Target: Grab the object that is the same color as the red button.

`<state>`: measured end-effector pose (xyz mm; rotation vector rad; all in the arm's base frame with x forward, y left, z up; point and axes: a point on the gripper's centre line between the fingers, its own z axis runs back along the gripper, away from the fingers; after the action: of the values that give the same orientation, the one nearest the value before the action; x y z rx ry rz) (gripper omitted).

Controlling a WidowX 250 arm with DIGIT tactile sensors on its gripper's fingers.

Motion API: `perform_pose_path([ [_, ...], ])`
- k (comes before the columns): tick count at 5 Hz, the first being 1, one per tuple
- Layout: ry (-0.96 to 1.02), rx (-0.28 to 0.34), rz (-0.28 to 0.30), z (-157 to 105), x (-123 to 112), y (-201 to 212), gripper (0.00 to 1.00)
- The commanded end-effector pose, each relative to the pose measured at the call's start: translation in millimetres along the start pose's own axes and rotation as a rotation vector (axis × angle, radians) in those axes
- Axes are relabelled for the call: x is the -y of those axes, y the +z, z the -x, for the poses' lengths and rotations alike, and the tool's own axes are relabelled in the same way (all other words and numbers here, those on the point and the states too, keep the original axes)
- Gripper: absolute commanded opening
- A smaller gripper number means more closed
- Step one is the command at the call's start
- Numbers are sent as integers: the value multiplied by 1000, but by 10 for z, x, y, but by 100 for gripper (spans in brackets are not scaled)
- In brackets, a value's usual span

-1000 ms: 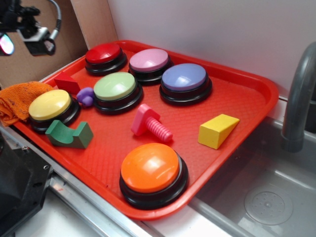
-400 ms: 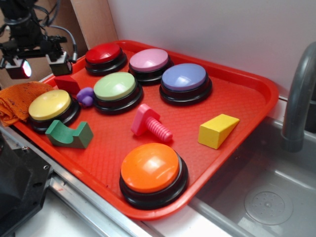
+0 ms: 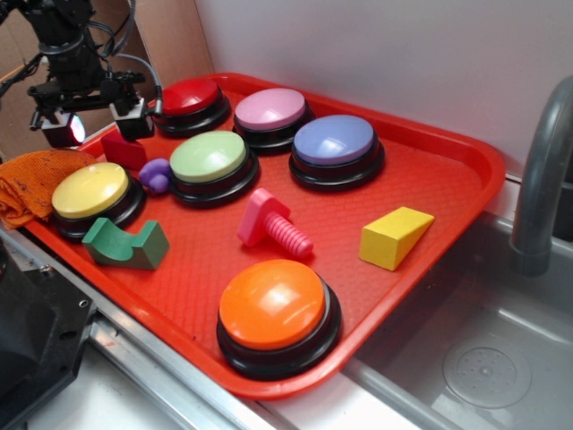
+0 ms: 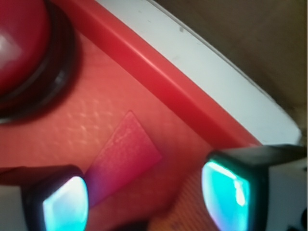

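Observation:
The object, a small matte red wedge [image 3: 124, 149], lies on the red tray [image 3: 448, 179] near its far left edge, just left of the glossy red button [image 3: 188, 97]. My gripper [image 3: 98, 127] hangs open right above the wedge, one finger on each side. In the wrist view the wedge [image 4: 122, 159] lies between and slightly ahead of the two glowing fingertips, nearer the left pad [image 4: 65, 204]. The gripper [image 4: 144, 197] holds nothing. The red button [image 4: 19, 43] fills that view's upper left corner.
An orange cloth [image 3: 31, 184] lies over the tray's left edge. Yellow [image 3: 89, 190], green [image 3: 208, 157], pink [image 3: 270, 108], blue [image 3: 333, 141] and orange [image 3: 271, 305] buttons fill the tray, with a purple toy [image 3: 155, 175], green block [image 3: 125, 244], pink screw [image 3: 271, 226] and yellow wedge [image 3: 394, 236]. A grey faucet [image 3: 542, 179] stands at right.
My gripper has moved right and down from the far left corner to a spot over the red wedge, and it has stayed open. Nothing on the tray has shifted.

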<state>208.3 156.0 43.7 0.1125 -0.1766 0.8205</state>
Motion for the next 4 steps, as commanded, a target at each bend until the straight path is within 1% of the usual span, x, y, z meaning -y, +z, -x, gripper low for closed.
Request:
perform_pose_path([
  [1,24,49,34,-102,22,53,100],
  [2,43,45,37,-104,42,22,100],
  [3,36,26,52,-88,36,-81,100],
  [4,31,31,55,-56,31,-165,100],
])
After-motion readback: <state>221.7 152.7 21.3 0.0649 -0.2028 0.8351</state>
